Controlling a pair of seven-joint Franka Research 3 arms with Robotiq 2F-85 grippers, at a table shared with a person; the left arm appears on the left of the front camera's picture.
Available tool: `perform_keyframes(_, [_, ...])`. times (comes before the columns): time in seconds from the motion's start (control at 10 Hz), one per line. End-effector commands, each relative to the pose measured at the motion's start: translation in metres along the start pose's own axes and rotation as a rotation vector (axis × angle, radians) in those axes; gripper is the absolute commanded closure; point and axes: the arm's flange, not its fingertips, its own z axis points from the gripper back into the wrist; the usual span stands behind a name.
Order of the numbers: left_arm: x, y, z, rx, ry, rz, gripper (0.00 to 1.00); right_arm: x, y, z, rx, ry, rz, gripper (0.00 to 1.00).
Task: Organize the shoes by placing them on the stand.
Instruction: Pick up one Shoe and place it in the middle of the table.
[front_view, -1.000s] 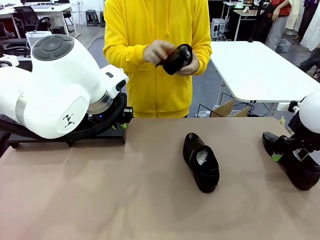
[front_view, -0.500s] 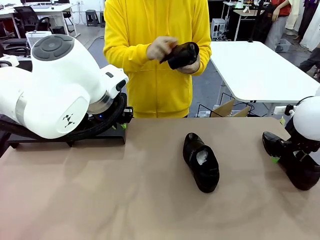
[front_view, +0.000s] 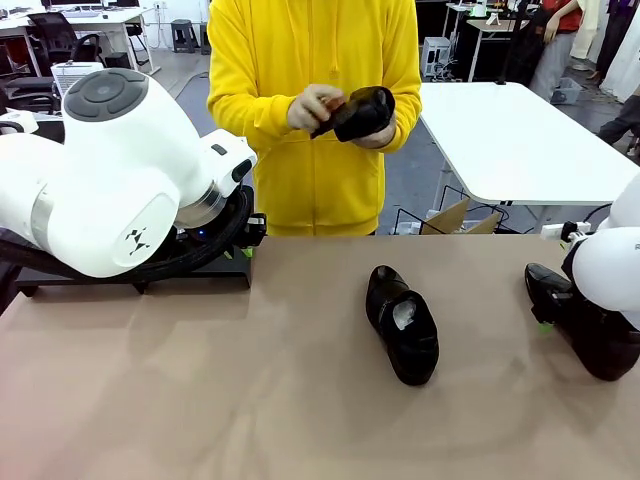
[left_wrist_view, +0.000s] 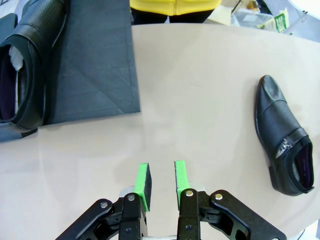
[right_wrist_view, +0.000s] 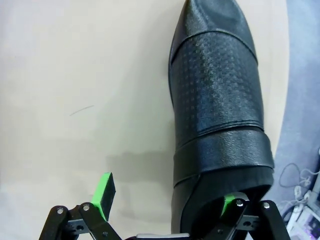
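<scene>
Black leather at the right edge of the front view is where the change is: the right arm has dropped closer over the edge shoe (front_view: 600, 345) than a second ago, and the right claw (right_wrist_view: 166, 196) stands wide, one green pad outside the heel wall and one at the opening. The middle shoe (front_view: 402, 322) has not moved (the person's hand (front_view: 315, 105) only turns a third shoe (front_view: 365, 110)). The left claw (left_wrist_view: 161, 181) hangs narrow and empty near the stand (left_wrist_view: 95, 65), upper left in its view, which holds a fourth shoe (left_wrist_view: 30, 65), and this claw is keeping still.

The left arm (front_view: 110, 190) is glossy white (grey round cap), its left hand (left_wrist_view: 161, 170) black with green pads (left_wrist_view: 142, 182).
</scene>
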Motion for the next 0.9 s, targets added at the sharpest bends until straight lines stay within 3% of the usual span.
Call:
perform_keyframes(0.0, [0.001, -0.004, 0.000, 0.021, -0.014, 0.013, 0.70, 0.002, 0.003, -0.006, -0.012, 0.007, -0.006, 0.06])
perform_keyframes(0.4, [0.001, -0.004, 0.000, 0.021, -0.014, 0.013, 0.70, 0.000, -0.001, -0.001, -0.050, 0.003, -0.004, 0.86])
perform_keyframes(0.5, [0.001, -0.004, 0.000, 0.021, -0.014, 0.013, 0.70, 0.000, -0.003, 0.001, -0.051, 0.003, -0.008, 1.00])
perform_keyframes(0.8, [0.001, -0.004, 0.000, 0.021, -0.014, 0.013, 0.70, 0.000, -0.011, 0.004, -0.053, 0.001, -0.032, 1.00])
